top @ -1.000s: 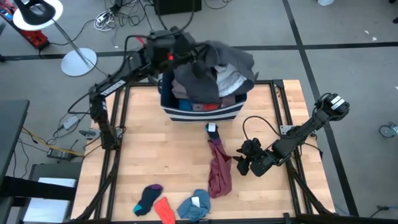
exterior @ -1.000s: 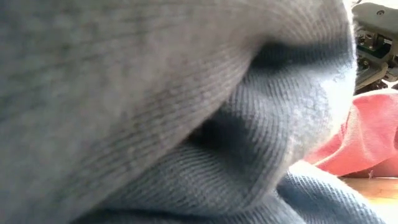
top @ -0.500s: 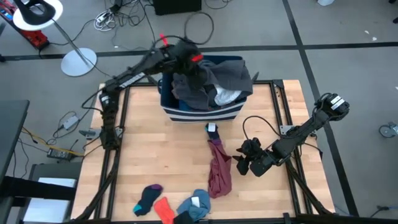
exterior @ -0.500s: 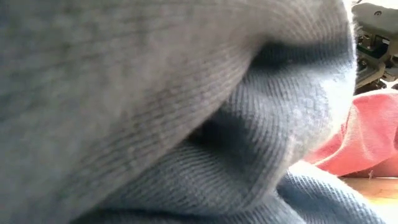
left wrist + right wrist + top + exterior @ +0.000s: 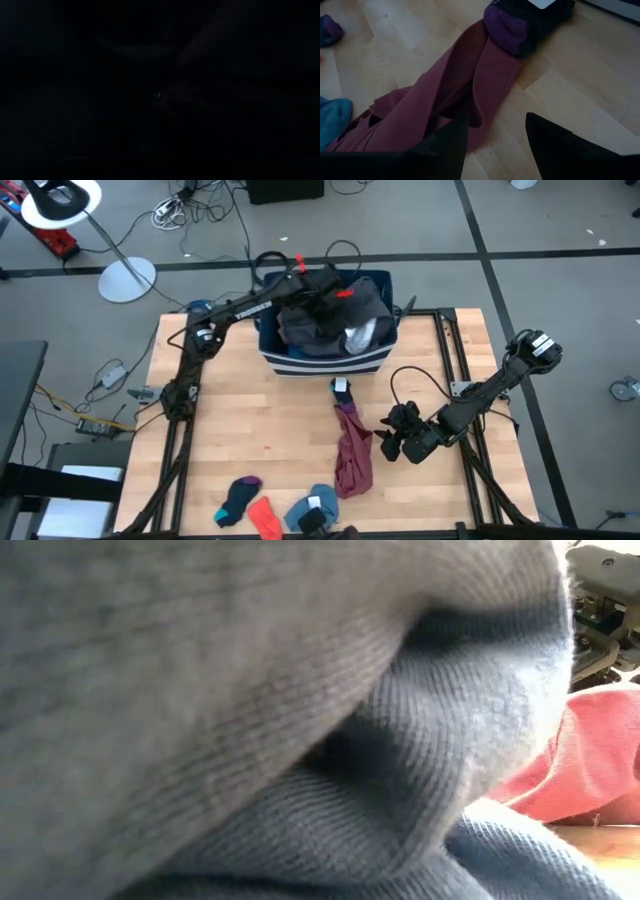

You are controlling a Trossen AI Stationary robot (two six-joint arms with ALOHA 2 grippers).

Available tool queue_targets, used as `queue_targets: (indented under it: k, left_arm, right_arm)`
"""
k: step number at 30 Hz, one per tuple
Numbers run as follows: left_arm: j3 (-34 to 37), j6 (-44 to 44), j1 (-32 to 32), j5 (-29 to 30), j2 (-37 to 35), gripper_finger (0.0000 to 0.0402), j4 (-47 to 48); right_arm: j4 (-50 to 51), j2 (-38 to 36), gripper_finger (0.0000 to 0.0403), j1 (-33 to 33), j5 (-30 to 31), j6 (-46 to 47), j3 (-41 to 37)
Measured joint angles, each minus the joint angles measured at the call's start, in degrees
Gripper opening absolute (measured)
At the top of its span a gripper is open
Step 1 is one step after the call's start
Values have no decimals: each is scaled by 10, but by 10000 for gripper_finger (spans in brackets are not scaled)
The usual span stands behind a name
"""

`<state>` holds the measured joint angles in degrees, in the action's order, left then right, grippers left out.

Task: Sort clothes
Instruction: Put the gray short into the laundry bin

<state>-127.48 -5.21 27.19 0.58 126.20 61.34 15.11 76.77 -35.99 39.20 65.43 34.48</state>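
Observation:
A blue bin with white stripes (image 5: 322, 361) stands at the table's far middle, filled with dark grey and pale clothes (image 5: 320, 320). My left arm reaches into it from the left, and my left gripper (image 5: 338, 294) is sunk among those clothes; its wrist view is dark. A maroon garment (image 5: 352, 455) lies flat on the table in front of the bin, also in the right wrist view (image 5: 445, 95). At its far end lies a black and purple sock (image 5: 342, 389). My right gripper (image 5: 393, 443) is open and empty just right of the maroon garment.
At the near edge lie a black and purple sock (image 5: 238, 498), an orange-red piece (image 5: 264, 518) and a blue-grey piece (image 5: 312, 510). Grey knit cloth (image 5: 250, 720) fills the low view, with orange-red cloth (image 5: 585, 775) behind. The table's left half is otherwise bare wood.
My left gripper has gone down into the bin. The dark grey clothes, which stood raised and spread above the bin, have sunk down inside it. My right arm has kept still.

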Motion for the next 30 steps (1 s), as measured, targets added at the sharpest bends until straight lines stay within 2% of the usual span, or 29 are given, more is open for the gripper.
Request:
queue_targets:
  k: [9,15,20,25,30]
  left_arm:
    - [-1,-84,8,-10,50,0,43]
    - [-1,-72,8,-19,60,10,36]
    - [0,-75,2,-15,58,43,12]
    - [-11,-86,1,-15,59,99,7]
    - [-60,-84,1,-15,63,138,49]
  right_arm:
    - [2,0,199,0,0,0,0]
    - [2,0,199,0,0,0,0]
    - [2,0,199,0,0,-1,0]
    - [3,0,199,0,0,-1,0]
    - [4,0,199,0,0,-1,0]
